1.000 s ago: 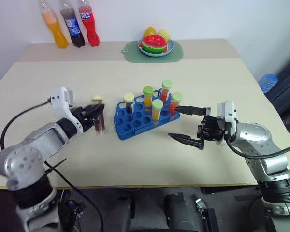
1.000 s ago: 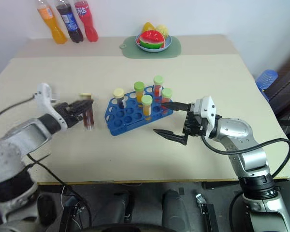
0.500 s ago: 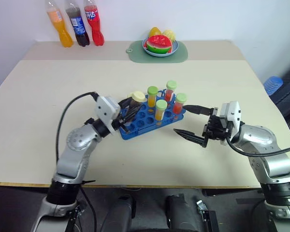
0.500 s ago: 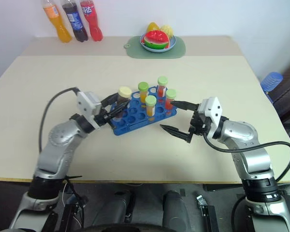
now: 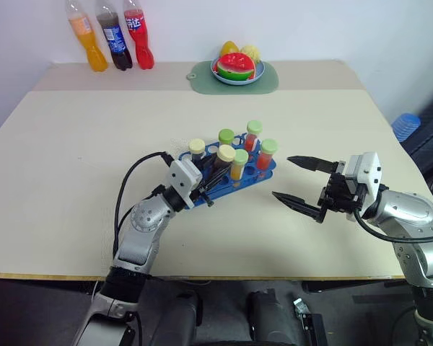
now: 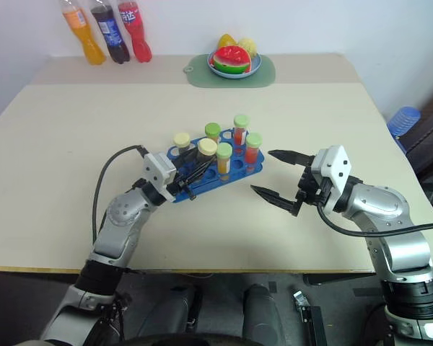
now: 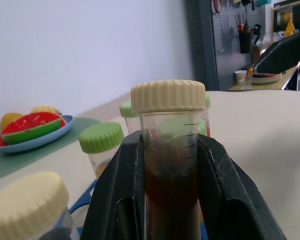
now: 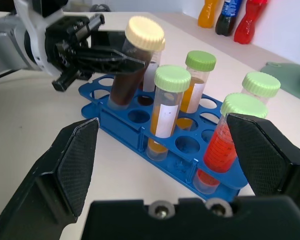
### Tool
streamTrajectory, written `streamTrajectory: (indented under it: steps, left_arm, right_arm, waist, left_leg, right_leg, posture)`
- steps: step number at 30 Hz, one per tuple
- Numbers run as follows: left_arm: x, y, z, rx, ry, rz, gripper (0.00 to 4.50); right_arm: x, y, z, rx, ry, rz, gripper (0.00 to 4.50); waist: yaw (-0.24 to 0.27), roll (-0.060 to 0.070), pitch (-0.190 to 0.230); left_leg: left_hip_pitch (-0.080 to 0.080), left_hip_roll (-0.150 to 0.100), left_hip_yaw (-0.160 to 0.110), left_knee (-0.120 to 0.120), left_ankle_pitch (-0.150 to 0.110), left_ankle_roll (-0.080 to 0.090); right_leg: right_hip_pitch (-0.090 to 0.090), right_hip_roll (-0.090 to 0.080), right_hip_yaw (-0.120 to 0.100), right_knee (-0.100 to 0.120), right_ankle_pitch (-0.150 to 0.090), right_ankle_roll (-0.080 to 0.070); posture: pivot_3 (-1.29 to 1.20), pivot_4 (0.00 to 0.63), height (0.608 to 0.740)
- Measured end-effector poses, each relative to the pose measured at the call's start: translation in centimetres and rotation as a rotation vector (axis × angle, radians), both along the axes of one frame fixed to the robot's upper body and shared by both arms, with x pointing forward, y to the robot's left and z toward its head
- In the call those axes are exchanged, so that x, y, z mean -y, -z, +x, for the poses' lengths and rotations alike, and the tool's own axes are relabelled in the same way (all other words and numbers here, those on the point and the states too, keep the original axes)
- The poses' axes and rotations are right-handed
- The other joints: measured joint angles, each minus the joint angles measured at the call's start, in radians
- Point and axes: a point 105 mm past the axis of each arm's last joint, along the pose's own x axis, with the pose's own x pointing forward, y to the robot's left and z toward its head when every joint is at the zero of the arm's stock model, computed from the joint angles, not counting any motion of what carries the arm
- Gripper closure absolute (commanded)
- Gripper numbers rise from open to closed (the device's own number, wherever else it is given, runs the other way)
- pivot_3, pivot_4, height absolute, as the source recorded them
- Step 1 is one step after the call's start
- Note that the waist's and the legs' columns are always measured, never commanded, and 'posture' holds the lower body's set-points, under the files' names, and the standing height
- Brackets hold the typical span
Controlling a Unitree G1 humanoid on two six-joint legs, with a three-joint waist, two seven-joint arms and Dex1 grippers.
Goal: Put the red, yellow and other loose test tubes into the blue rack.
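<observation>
Desk (image 5: 72,158): the surface on which the task is carried out.

Rack (image 5: 254,173): blue, at desk centre. Five capped tubes are seated in it, four toward its 12 to 3 o'clock end, one at its back-left; front holes at 6 to 9 o'clock are free.

Left gripper (image 5: 206,170): brought in from the rack's 9 o'clock side within the last second and now over its 9 o'clock end; pinched on the brown tube.

Right gripper (image 5: 297,180): spread wide, nothing held, parked near the rack's 3 o'clock side, withdrawn slightly from it.

Brown tube (image 8: 131,70): cream cap, tilted, foot at a hole near the rack's 9 o'clock corner; whether it is seated cannot be told. Judged the last loose tube; insertion and release remain.
</observation>
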Motion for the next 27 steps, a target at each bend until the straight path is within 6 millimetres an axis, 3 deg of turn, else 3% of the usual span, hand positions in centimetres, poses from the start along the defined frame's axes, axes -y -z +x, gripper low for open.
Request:
streamTrajectory:
  steps: [9,12,16,24,27]
  left_arm:
    - [0.4,0.2,0.2,-0.019,-0.022,-0.070,3.57]
    - [-0.1,0.3,0.5,-0.034,-0.032,-0.099,2.25]
    - [-0.5,1.1,0.9,-0.084,-0.038,-0.100,0.15]
    - [-0.8,1.2,0.4,-0.068,-0.060,-0.093,0.03]
    - [-0.9,0.4,-0.1,-0.063,-0.036,-0.101,0.03]
  right_arm:
    - [-0.5,0.0,0.1,-0.001,-0.011,0.008,0.00]
    - [-0.6,0.0,0.1,-0.004,-0.009,0.014,0.00]
    - [-0.6,0.1,0.2,-0.006,0.001,0.021,0.00]
    - [-0.6,0.4,0.3,-0.010,0.017,0.041,0.00]
    - [-0.6,0.7,0.2,-0.021,0.020,0.048,0.00]
  waist:
    - [0.002,0.000,0.000]
    - [0.001,0.000,0.000]
    - [0.000,0.000,0.000]
    - [0.000,0.000,0.000]
    - [0.000,0.000,0.000]
  left_leg:
    - [0.000,0.000,0.000,0.001,0.000,0.000]
    - [0.000,0.000,0.000,0.001,0.000,0.000]
    - [0.000,0.000,0.000,0.001,0.000,0.000]
    - [0.000,0.000,0.000,0.001,0.000,0.000]
    - [0.000,0.000,0.000,0.001,0.000,0.000]
  right_leg:
    - [0.001,0.000,0.000,0.000,0.000,0.000]
    - [0.001,0.000,0.000,0.000,0.000,0.000]
    - [0.001,0.000,0.000,0.000,0.000,0.000]
    - [0.000,0.000,0.000,0.000,0.000,0.000]
    - [0.000,0.000,0.000,0.001,0.000,0.000]
  posture:
    - [0.00,0.150,0.740]
    - [0.00,0.150,0.740]
    - [0.00,0.150,0.740]
    - [0.00,0.150,0.740]
    - [0.00,0.150,0.740]
